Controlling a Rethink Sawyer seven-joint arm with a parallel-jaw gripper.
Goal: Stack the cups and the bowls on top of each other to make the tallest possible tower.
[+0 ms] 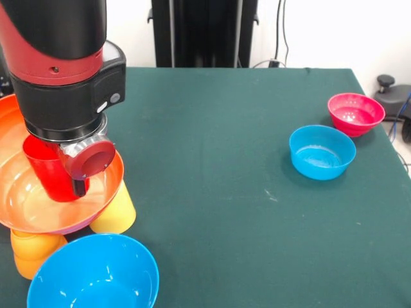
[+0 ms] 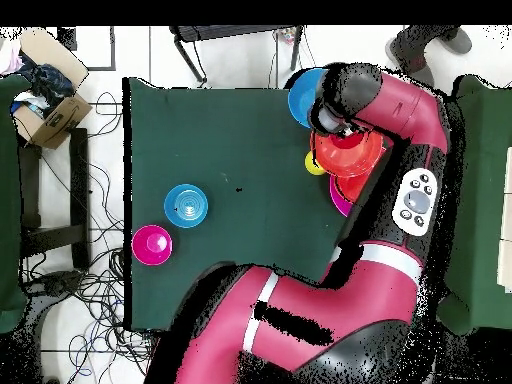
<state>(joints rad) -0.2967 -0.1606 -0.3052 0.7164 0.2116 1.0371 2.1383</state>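
Note:
My gripper (image 1: 64, 186) reaches down at the table's left in the front view and is shut on a red cup (image 1: 48, 170). The cup sits inside a wide orange-red bowl (image 1: 26, 199). That bowl lies on a pink bowl (image 1: 72, 227), which rests on a yellow cup (image 1: 115, 212) and an orange cup (image 1: 32, 251). A large blue bowl (image 1: 96, 276) stands just in front of this stack. From overhead, the arm's wrist (image 2: 330, 120) covers the cup above the orange-red bowl (image 2: 352, 152). A small blue bowl (image 1: 321, 152) and a small magenta bowl (image 1: 355, 113) stand apart at the right.
A green cloth (image 1: 212, 160) covers the table. Overhead, the small blue bowl (image 2: 186, 205) and the magenta bowl (image 2: 151, 244) sit near the table's left edge. A cardboard box (image 2: 50, 105) and cables lie on the floor beyond it. A person's feet (image 2: 425, 40) show at the top.

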